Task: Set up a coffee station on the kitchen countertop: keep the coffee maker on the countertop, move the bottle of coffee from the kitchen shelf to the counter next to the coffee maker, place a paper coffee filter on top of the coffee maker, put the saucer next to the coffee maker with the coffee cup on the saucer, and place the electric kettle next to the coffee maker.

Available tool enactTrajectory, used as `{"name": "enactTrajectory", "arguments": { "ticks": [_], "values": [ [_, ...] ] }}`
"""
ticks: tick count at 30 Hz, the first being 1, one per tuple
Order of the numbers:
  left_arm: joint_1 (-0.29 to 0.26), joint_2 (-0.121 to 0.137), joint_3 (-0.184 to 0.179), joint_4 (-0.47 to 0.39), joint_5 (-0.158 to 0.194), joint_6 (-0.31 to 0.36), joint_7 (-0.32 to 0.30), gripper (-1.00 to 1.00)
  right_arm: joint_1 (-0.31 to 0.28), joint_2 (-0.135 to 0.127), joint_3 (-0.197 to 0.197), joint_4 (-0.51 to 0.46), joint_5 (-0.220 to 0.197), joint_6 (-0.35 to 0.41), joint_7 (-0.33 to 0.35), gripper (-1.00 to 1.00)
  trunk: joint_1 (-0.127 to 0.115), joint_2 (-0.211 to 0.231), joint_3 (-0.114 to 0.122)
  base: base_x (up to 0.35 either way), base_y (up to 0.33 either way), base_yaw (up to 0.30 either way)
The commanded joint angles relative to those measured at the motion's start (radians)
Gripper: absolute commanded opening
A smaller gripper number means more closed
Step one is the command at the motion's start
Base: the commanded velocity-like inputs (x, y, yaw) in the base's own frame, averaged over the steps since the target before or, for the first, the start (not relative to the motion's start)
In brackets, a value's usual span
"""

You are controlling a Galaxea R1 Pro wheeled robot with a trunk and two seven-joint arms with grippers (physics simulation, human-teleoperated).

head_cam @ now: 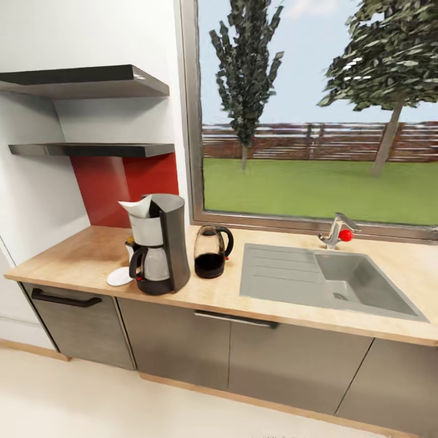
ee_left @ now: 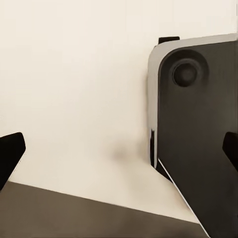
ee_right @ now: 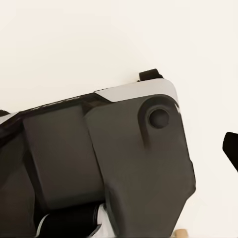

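Note:
On the kitchen countertop [head_cam: 79, 258] the black coffee maker [head_cam: 163, 243] stands with the white paper coffee filter [head_cam: 137, 207] on its top. Close to its right is the glass electric kettle [head_cam: 212, 251]. The white saucer [head_cam: 118, 277] lies at its left front, partly hidden. A small jar with a yellowish top, the bottle of coffee [head_cam: 129, 246], peeks out at its left. The coffee cup is hidden. The kitchen shelf [head_cam: 91, 149] is bare. My left gripper [ee_left: 119, 151] is open over pale floor. My right gripper [ee_right: 119, 151] shows one fingertip [ee_right: 231, 148] at the frame's edge, set wide.
A grey sink [head_cam: 331, 280] with a faucet [head_cam: 337, 231] is set into the counter to the right, below a large window. A second black shelf [head_cam: 85, 82] hangs higher. Grey cabinet fronts [head_cam: 176, 340] run below. Both wrist views show my dark base [ee_left: 198, 148] over the floor.

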Motion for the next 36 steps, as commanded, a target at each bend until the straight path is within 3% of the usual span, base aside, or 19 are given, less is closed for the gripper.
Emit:
{"name": "enactTrajectory", "arguments": {
  "ticks": [1,9,13,22,25,26,28,36],
  "values": [
    [0.0,0.0,-0.009,0.0,0.009,-0.004,0.002,1.0,-0.001,0.0,0.008,-0.002,-0.006,0.006,0.001,1.0,0.001,-0.002,-0.002,0.0,0.0,-0.265],
    [0.0,-0.003,-0.008,0.001,0.009,-0.006,0.002,1.0,-0.001,-0.004,0.007,-0.002,-0.007,0.006,0.029,1.0,0.001,-0.002,-0.002,0.0,0.0,-0.272],
    [0.001,-0.004,-0.008,0.004,0.01,-0.002,0.002,1.0,-0.001,-0.017,0.007,-0.002,-0.007,0.006,0.03,1.0,0.001,-0.002,-0.002,0.0,-0.039,-0.274],
    [-0.001,0.001,-0.005,0.012,0.013,0.012,0.003,1.0,-0.001,-0.027,0.009,-0.002,-0.008,0.005,0.033,1.0,0.001,-0.002,-0.002,0.09,-0.215,-0.279],
    [-0.002,0.005,-0.005,0.013,0.013,0.015,0.002,1.0,-0.001,-0.029,0.008,-0.002,-0.006,0.006,0.086,1.0,0.001,-0.002,-0.002,0.169,-0.25,-0.296],
    [-0.002,0.007,-0.005,0.014,0.013,0.025,0.002,1.0,-0.001,-0.042,0.008,-0.002,-0.004,0.006,0.151,1.0,0.001,-0.002,-0.002,0.173,-0.249,-0.299],
    [-0.002,0.006,-0.005,0.013,0.014,0.047,0.003,1.0,-0.001,-0.066,0.009,-0.002,-0.004,0.005,0.202,1.0,0.001,-0.002,-0.002,0.174,-0.249,-0.3],
    [-0.002,-0.002,-0.007,0.013,0.014,0.056,0.006,1.0,-0.001,-0.071,0.009,-0.002,-0.004,0.004,0.219,1.0,0.001,-0.002,-0.002,0.154,-0.252,-0.3]
  ]
}}
